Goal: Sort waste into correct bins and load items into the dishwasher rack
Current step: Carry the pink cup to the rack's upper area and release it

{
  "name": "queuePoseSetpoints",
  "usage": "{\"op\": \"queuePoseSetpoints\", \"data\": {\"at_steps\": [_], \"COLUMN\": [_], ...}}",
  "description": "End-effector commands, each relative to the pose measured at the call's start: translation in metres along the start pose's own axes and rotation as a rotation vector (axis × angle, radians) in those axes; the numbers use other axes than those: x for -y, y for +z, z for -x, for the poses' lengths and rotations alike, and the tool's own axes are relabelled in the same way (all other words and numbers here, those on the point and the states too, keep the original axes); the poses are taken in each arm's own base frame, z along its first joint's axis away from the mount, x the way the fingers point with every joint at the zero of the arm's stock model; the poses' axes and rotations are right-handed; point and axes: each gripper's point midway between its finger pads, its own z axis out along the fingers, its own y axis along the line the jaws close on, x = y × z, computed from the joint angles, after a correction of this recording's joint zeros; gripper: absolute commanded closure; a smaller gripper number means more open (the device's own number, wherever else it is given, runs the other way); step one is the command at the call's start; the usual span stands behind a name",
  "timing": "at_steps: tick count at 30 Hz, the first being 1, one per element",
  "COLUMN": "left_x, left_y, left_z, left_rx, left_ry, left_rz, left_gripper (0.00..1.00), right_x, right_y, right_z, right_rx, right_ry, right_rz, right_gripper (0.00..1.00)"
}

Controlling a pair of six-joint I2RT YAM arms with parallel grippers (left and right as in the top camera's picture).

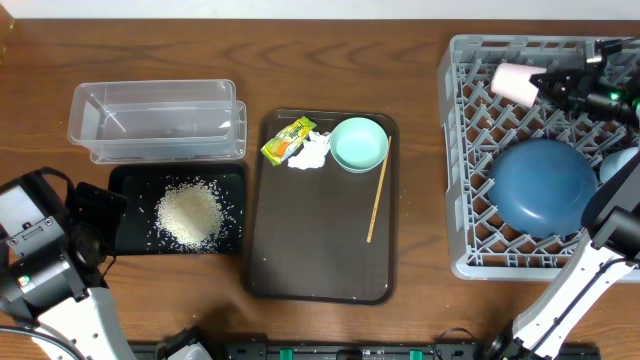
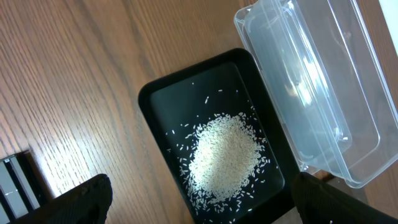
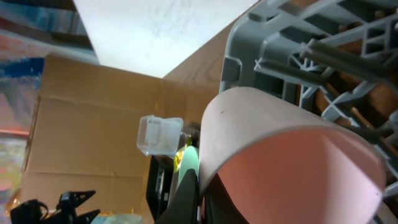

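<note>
Over the far left corner of the dishwasher rack [image 1: 455,160], the pink cup [image 1: 513,82] is held on its side by the right hand [image 1: 548,85], whose fingers are closed on it; whether the cup touches the pegs cannot be told. The step in hand is judged to be the setting of the cup into the rack. For this to be done well, the cup should be turned mouth down, lowered between pegs clear of the dark-blue bowl [image 1: 545,187] lying in the rack, and released only once it is borne. The left hand [image 2: 205,202] is seen wide open and empty above the rice [image 2: 224,155] in the black tray [image 2: 161,99], beside the clear tub [image 2: 311,81]. 1 mint-green bowl [image 1: 358,143], 1 wooden stick [image 1: 378,200], the wrapper [image 1: 287,138] and the tissue [image 1: 312,152] lie on the brown tray [image 1: 300,250].
</note>
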Motion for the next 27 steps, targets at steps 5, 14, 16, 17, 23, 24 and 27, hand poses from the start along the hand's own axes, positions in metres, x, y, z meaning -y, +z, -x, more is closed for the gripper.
{"op": "queuePoseSetpoints", "data": {"at_steps": [5,14,16,17,23,24,27], "left_x": [0.001,0.001,0.002,0.001,0.001,0.001,0.001], "left_y": [-0.005,-0.005,-0.005,-0.005,-0.005,-0.005,-0.005], "left_z": [0.006,0.006,0.006,0.006,0.006,0.006,0.006], "left_rx": [0.02,0.02,0.019,0.02,0.02,0.02,0.019], "left_ry": [-0.007,-0.007,-0.007,-0.007,-0.007,-0.007,-0.007], "left_rz": [-0.005,-0.005,-0.005,-0.005,-0.005,-0.005,-0.005], "left_gripper": [0.05,0.06,0.05,0.05,0.05,0.05,0.05], "right_x": [-0.008,0.054,0.055,0.055,0.068,0.07,0.068], "right_y": [0.011,-0.008,-0.016,-0.02,-0.054,-0.06,-0.074], "right_z": [-0.008,-0.025,-0.023,-0.022,-0.025,-0.026,-0.025], "right_rx": [-0.011,-0.042,-0.028,-0.019,0.014,0.017,0.036], "right_ry": [0.023,0.249,0.276,0.279,0.329,0.328,0.332], "right_rz": [0.083,-0.279,-0.283,-0.285,-0.464,-0.502,-0.567], "right_gripper": [0.99,0.99,0.99,0.99,0.98,0.98,0.94]}}
